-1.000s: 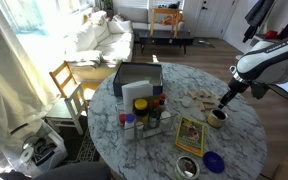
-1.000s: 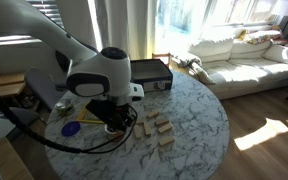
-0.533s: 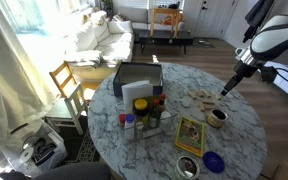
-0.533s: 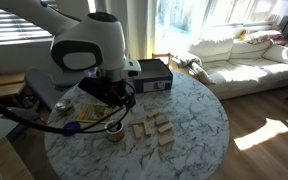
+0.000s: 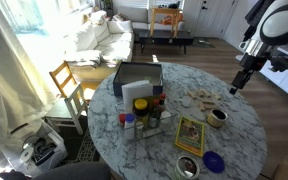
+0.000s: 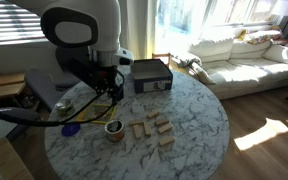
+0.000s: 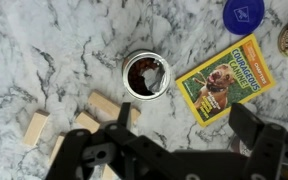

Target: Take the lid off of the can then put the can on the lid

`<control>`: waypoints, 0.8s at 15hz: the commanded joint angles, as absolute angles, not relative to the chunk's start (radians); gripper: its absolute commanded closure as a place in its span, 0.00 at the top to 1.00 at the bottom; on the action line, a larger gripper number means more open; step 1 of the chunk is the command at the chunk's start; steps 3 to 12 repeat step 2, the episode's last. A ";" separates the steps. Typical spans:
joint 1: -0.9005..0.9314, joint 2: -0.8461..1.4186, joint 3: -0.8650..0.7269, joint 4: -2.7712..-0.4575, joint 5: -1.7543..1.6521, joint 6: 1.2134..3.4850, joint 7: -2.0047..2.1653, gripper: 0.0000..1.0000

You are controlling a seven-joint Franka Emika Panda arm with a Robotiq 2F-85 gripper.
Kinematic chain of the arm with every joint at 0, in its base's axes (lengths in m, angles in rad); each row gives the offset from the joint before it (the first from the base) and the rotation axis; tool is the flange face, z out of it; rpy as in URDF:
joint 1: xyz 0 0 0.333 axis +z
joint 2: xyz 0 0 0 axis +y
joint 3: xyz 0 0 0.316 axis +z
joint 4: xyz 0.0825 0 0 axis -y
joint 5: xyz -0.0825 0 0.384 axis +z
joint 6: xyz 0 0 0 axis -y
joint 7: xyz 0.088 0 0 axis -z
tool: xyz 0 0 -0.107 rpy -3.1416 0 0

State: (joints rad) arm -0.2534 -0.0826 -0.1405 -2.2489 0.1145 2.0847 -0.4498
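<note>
Your gripper (image 5: 236, 88) now hangs well above the can (image 5: 217, 117), no longer down at its rim.

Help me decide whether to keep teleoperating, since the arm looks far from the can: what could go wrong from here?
1. The claw is open wide, and wooden blocks lie close beside the can. A finger coming down there could knock them.
2. The book lies near the can's other side, leaving little room.
3. The blue lid shows apart from the can, so the can does not sit on it.
</note>
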 commanded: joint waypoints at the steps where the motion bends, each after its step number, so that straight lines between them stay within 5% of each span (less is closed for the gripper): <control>1: -0.222 -0.083 -0.170 -2.247 0.112 2.084 -0.447 1.00; 12: -0.221 -0.083 -0.171 -2.247 0.112 2.084 -0.447 1.00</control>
